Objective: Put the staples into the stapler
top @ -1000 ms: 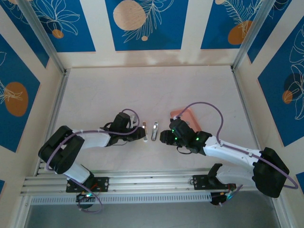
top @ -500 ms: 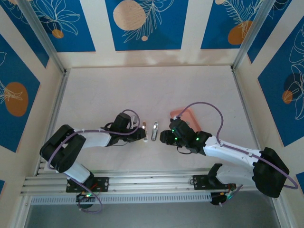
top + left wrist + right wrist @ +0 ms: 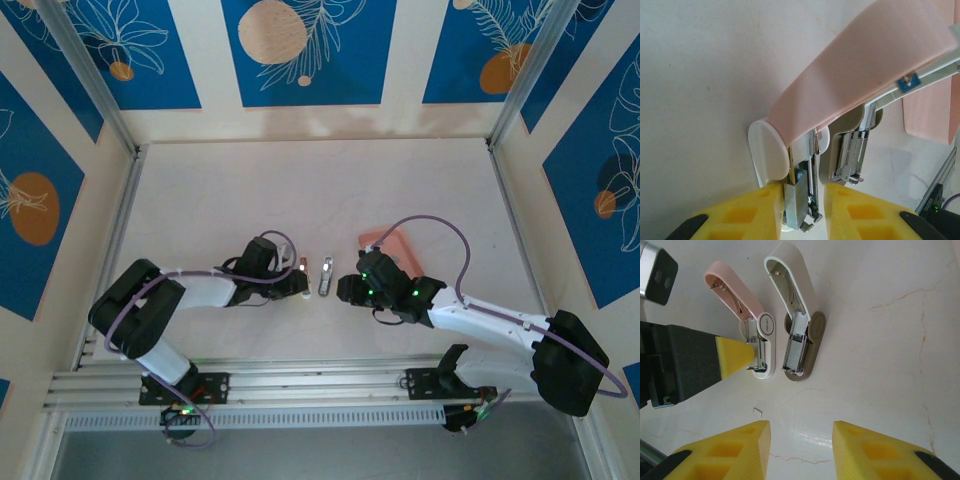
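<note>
Although the left tool (image 3: 804,190) is cut off at the bottom of its wrist view, its fingers (image 3: 765,210) are seen pressed close on a grey strip of staples (image 3: 795,196), held upright between them. Just ahead of the tips the pink stapler (image 3: 865,75) lies open, its lid raised up and away to the right. Whether the strip is seated in the metal channel cannot be made out, since strip and channel overlap. Just right of the tool, the grey stapler (image 3: 850,150) is partly covered by the pink lid. A tray (image 3: 930,105) is cut off at the right edge, and from above it is largely hidden behind the right arm.

The right tool (image 3: 801,429) is held spread, nothing between its fingers, over the desk (image 3: 880,340). Both staplers are seen ahead of it, open and side by side, and the left tool's tip is at the front of the pink one's base. One loose staple (image 3: 757,411) lies on the desk just ahead of the right tool's left finger.
</note>
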